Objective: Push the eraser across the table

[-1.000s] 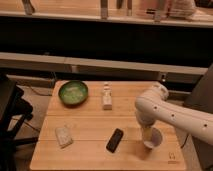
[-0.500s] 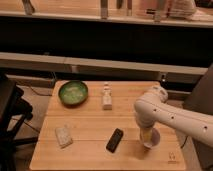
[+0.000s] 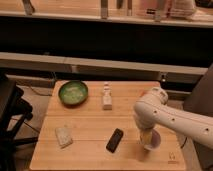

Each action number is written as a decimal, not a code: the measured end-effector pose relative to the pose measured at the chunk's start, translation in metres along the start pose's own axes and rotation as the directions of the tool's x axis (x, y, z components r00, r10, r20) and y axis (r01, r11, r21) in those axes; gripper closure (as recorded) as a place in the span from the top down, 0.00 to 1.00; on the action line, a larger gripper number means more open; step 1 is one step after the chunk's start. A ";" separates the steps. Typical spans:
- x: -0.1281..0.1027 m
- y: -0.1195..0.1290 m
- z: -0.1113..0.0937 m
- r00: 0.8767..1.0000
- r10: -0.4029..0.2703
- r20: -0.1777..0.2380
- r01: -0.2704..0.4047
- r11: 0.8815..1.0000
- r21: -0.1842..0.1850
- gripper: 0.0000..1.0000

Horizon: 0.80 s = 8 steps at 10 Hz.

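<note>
The eraser [image 3: 115, 140], a small flat black oblong block, lies tilted on the light-wood table [image 3: 90, 125], a little front of centre. My white arm reaches in from the right and bends down over the table's right side. My gripper [image 3: 145, 136] points down at the end of the arm, just right of the eraser, with a white cup-like part at its fingers. It is apart from the eraser.
A green bowl [image 3: 73, 92] stands at the back left. A small white bottle-like object [image 3: 106, 96] stands at the back centre. A pale beige sponge-like block [image 3: 63, 135] lies at the front left. A dark logo mark [image 3: 172, 159] sits near the front right corner.
My arm has shifted slightly left, toward the eraser. The eraser has not moved.
</note>
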 end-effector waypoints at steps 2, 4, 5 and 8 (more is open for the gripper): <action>-0.003 0.003 0.000 1.000 -0.004 0.004 0.004 1.000 -0.004 0.80; -0.005 0.007 -0.001 1.000 -0.006 0.006 0.006 1.000 -0.007 0.80; -0.005 0.009 -0.001 1.000 -0.005 0.008 0.006 1.000 -0.009 0.80; -0.008 0.016 -0.001 1.000 -0.018 0.010 0.018 1.000 -0.012 0.80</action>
